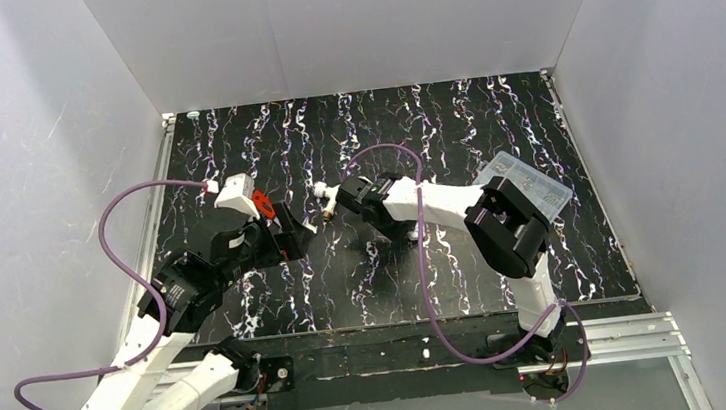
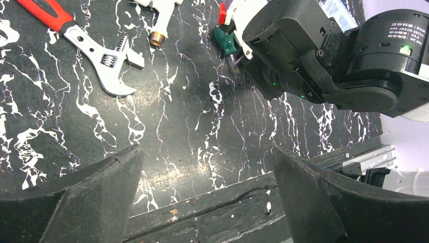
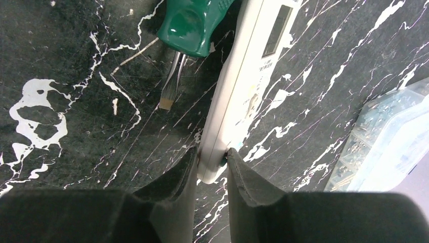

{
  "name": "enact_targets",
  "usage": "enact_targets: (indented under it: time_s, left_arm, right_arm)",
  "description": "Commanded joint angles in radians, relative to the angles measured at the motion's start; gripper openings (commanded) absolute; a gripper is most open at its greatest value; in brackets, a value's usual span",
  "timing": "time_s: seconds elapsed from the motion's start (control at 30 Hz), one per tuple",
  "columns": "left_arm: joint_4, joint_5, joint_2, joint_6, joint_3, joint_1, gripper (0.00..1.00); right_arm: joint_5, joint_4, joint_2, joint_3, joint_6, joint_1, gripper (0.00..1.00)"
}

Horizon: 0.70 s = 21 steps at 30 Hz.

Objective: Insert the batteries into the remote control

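The remote control (image 3: 248, 76) is a slim white bar with a small grey screen (image 3: 277, 30) and faint button markings on its front. It lies near the middle of the black marbled worktop (image 3: 76, 61). The right hand (image 3: 211, 162) pinches its near end between both fingers. A green-handled screwdriver (image 3: 195, 23) lies just beside it, and a clear compartment box (image 3: 389, 142) sits on its other side. The left hand (image 2: 206, 152) hangs spread wide over bare worktop, holding nothing, with an adjustable wrench (image 2: 96, 48) beyond it.
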Motion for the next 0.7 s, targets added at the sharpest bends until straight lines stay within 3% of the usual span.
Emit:
enact_targets:
  time_s: [0.0, 0.27, 0.4, 0.67]
  left_arm:
    - [-0.005, 0.009, 0.0, 0.029, 0.022, -0.003, 0.98]
    - [-0.019, -0.007, 0.011, 0.047, 0.037, -0.003, 0.98]
    - [-0.033, -0.026, 0.013, 0.049, 0.042, -0.002, 0.98]
    - [-0.154, -0.092, 0.05, 0.121, 0.083, -0.002, 0.98]
  right_arm:
    - [-0.112, 0.045, -0.012, -0.018, 0.01, 0.007, 0.32]
    - [-0.212, 0.111, -0.105, -0.025, 0.026, 0.007, 0.7]
    - [-0.255, 0.181, -0.197, -0.058, 0.053, 0.004, 0.76]
    - [-0.399, 0.409, -0.45, -0.202, 0.144, -0.091, 0.78]
